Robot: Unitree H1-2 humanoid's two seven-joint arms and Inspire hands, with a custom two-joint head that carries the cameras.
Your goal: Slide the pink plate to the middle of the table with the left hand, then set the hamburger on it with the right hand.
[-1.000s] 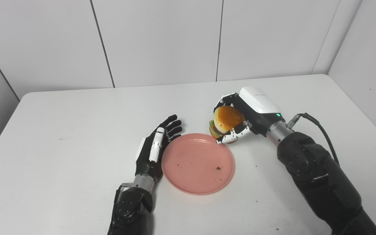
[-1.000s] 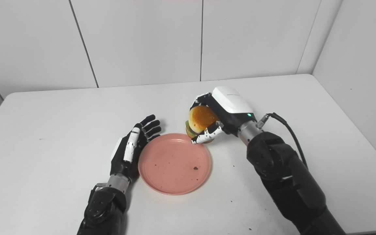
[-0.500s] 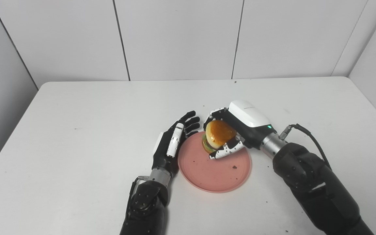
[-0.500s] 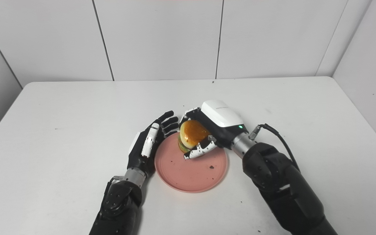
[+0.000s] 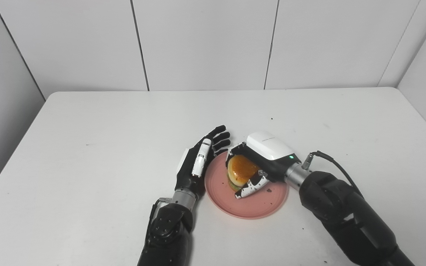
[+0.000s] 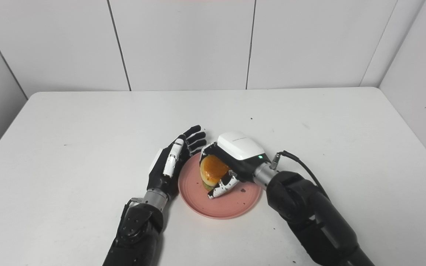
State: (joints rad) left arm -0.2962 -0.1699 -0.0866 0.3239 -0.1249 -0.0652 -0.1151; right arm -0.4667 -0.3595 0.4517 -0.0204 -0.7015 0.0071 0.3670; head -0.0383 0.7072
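The pink plate lies flat near the middle of the white worktop, toward its near edge. Over its far-left part sits the hamburger, low over the plate; whether its base touches the plate cannot be told, since the thumb of the right robot hand crosses in front of it. A few dark crumbs lie on the plate's bare right part.

The plate is round and shallow, with a low raised rim and a dull salmon-pink surface. The hamburger has a glossy orange-brown bun on top and a thin green layer showing below it.

The right robot hand is grasping the hamburger: its dark fingers curl over the far side of the bun and its white, black-speckled thumb presses in from the near side. The white shell on the back of the hand carries a small green light. The left robot hand is released, fingers straight and slightly spread, resting edge-on on the worktop just beside the plate's left rim, holding nothing.

The left eye view shows the plate's right part more plainly, where the right eye view has the right forearm closer over that edge.
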